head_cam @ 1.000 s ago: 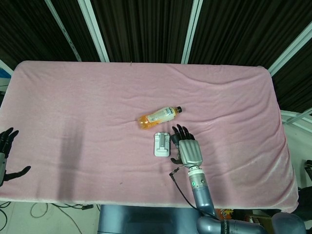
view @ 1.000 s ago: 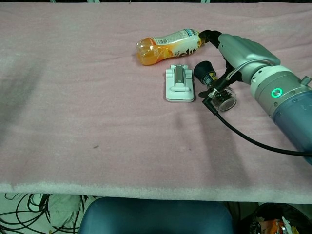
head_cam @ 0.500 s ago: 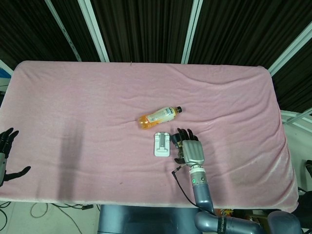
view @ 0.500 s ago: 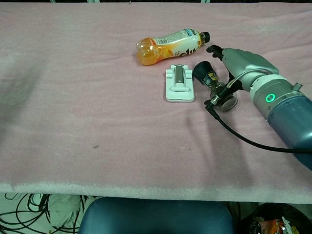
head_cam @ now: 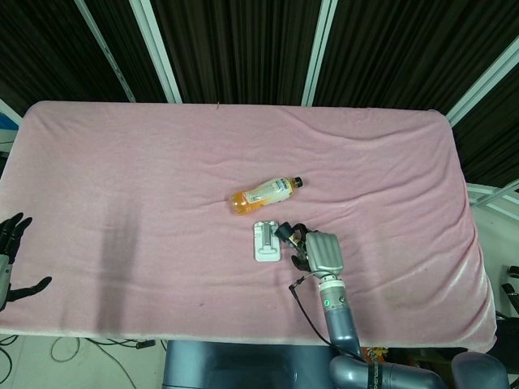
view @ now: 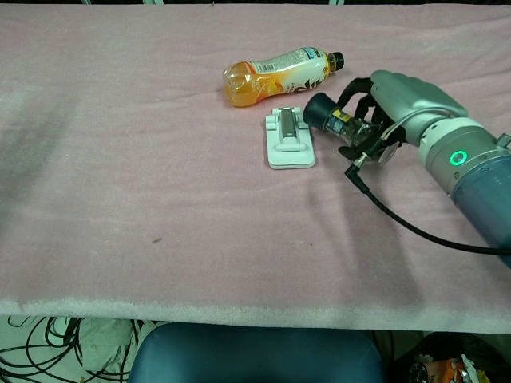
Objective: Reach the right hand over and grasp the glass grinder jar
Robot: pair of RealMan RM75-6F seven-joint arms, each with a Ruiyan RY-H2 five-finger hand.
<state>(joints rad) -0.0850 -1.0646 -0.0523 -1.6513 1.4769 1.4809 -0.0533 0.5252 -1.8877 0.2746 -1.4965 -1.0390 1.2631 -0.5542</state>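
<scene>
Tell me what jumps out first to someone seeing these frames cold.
The right hand, low on the pink cloth right of centre, has its fingers curled round the glass grinder jar, black cap pointing left. Just left of the jar lies a small white holder, and behind both an orange drink bottle lies on its side. The left hand sits open at the far left edge, over the cloth.

Pink-clothed table (head_cam: 146, 162), dark slatted wall (head_cam: 235, 49)
</scene>
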